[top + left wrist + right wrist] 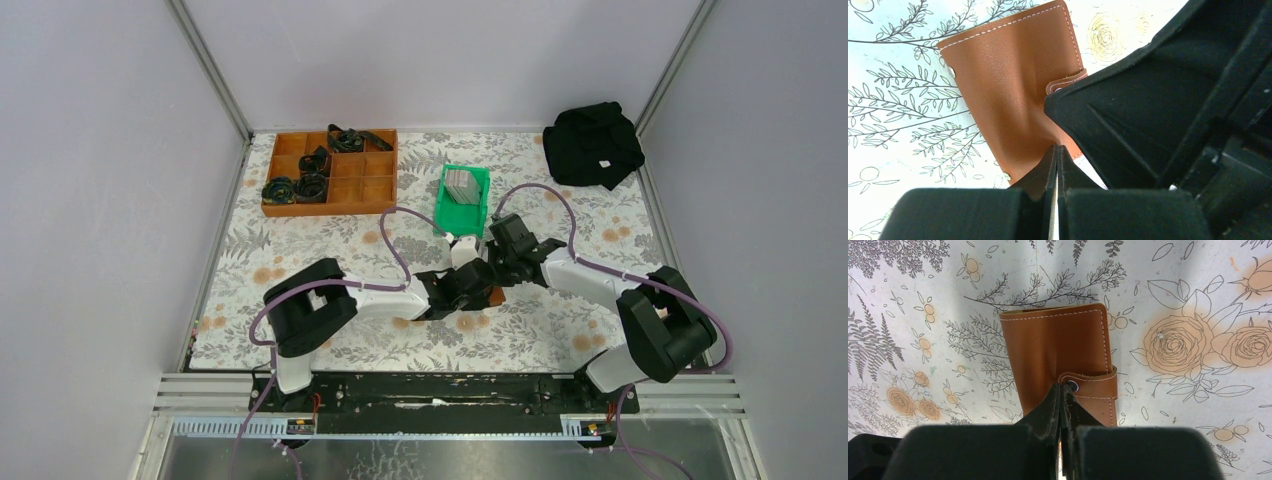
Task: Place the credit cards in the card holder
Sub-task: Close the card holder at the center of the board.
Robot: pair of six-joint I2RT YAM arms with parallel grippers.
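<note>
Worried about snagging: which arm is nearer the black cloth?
Right. The right arm lies on the same side as the black cloth; the left arm is opposite, past the wallet.

White-and-black left arm (385, 300) and right arm (590, 278), looping lilac cables (535, 185), matte black wedge-shaped fingers (1045, 412).

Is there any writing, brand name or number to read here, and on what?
No text can be read anywhere.
card holder: plain leather, stitching and a snap, no lettering.
credit cards in the green bin: too small to read.
black cloth: a pale speck, perhaps a label, too small to read.
</note>
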